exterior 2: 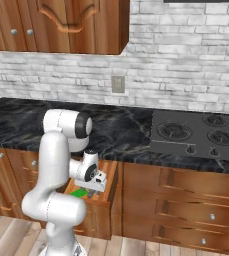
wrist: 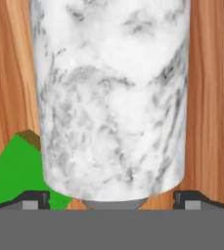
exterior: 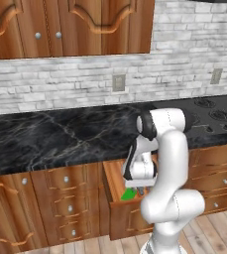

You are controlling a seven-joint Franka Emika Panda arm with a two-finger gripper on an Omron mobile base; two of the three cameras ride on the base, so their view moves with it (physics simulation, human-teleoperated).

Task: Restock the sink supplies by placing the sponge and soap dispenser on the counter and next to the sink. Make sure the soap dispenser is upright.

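The gripper [wrist: 111, 197] is lowered into an open wooden drawer [exterior: 116, 188] below the counter [exterior: 50, 139], its jaws spread wide on either side of the soap dispenser [wrist: 113, 97], a marbled white bottle lying on the drawer floor. The green sponge [wrist: 13, 173] is seen in the drawer just beside the bottle.

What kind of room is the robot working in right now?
A home-style kitchen, rendered rather than real: a black marble counter over wooden drawers, a gas stovetop with burners, and a pale brick wall under wooden cupboards. The arm reaches into an open drawer.
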